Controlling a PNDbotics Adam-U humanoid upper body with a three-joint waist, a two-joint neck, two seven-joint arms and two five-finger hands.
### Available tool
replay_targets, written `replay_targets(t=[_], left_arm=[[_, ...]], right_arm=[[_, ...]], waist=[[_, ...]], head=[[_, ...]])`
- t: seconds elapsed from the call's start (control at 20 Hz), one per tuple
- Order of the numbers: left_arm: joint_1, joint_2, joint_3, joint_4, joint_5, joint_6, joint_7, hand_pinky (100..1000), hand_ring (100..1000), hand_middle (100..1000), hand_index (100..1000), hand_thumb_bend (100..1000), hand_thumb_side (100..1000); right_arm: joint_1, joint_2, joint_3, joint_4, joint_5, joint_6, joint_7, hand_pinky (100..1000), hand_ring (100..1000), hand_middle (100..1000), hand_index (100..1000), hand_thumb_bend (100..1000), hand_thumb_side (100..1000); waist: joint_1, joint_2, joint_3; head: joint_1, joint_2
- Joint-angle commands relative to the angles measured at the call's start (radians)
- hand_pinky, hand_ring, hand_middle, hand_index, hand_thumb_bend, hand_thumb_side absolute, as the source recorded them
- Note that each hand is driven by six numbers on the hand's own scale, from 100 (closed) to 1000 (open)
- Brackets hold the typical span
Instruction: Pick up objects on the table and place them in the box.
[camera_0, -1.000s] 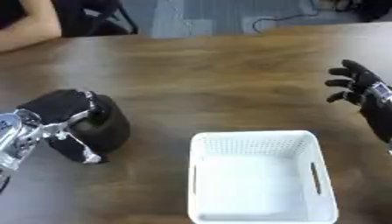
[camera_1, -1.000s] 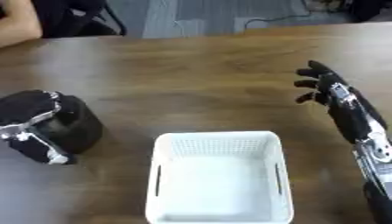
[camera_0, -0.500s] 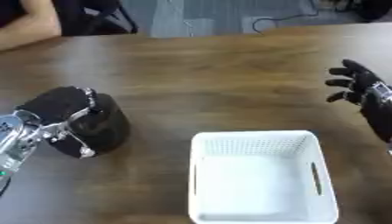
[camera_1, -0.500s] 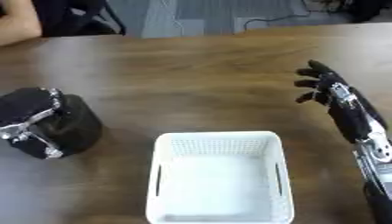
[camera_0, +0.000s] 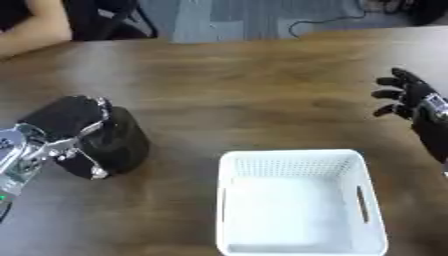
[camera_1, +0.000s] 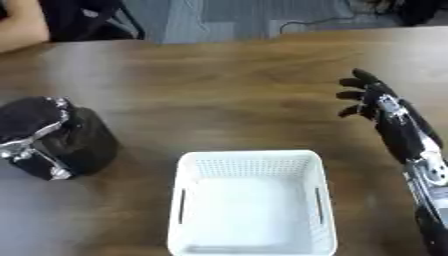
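We see the left hand (camera_0: 66, 120) at the left side of the table (camera_0: 245, 90), fingers curled round a dark round object (camera_0: 109, 142) that looks like a black cylinder or cup; we cannot tell whether it rests on the table or is lifted just off it. The white box (camera_0: 302, 200) with perforated walls sits near the front edge, right of the object and apart from it, with nothing in it. The right hand (camera_1: 376, 100) hovers over the table's right side, fingers spread and straight, holding nothing, well apart from the box.
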Motion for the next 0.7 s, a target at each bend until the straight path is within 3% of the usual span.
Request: replay_targets(t=[0.05,0.3,0.4,0.55,0.65,0.7], left_arm=[[-0.009,0.021,0.018,-0.016,-0.005,-0.003,0.003,100,100,307,411,688,195],[-0.008,0.018,0.018,-0.009,-0.005,-0.006,0.007,100,100,329,421,690,201],[-0.009,0.016,0.013,-0.003,-0.001,-0.011,0.009,100,100,339,442,626,213],[-0.010,0.019,-0.001,0.013,0.005,-0.036,-0.004,100,100,328,449,440,104],[-0.012,0.020,-0.002,0.016,0.002,-0.047,-0.013,100,100,267,415,174,100],[-0.013,0.020,-0.002,0.015,0.000,-0.049,-0.013,100,100,217,383,100,131]], right_arm=[[-0.014,-0.013,-0.009,-0.017,0.000,-0.003,0.000,655,826,864,1000,100,1000],[-0.015,-0.013,-0.009,-0.017,-0.001,-0.004,0.000,655,826,863,1000,100,1000],[-0.016,-0.013,-0.009,-0.017,-0.001,-0.004,0.001,655,826,863,1000,100,1000],[-0.016,-0.013,-0.009,-0.017,0.000,-0.004,0.001,655,826,863,1000,100,1000],[-0.015,-0.014,-0.010,-0.016,0.000,-0.004,0.000,655,826,863,1000,100,1000],[-0.015,-0.014,-0.010,-0.016,0.000,-0.005,0.000,655,826,863,1000,100,1000]], waist=[[-0.002,-0.018,0.002],[-0.003,-0.018,0.002],[-0.004,-0.018,0.001],[-0.004,-0.017,-0.002],[-0.004,-0.017,-0.002],[-0.004,-0.017,-0.001]], head=[[0.000,-0.012],[0.001,-0.014],[0.002,-0.015],[0.004,-0.016],[0.003,-0.016],[0.003,-0.016]])
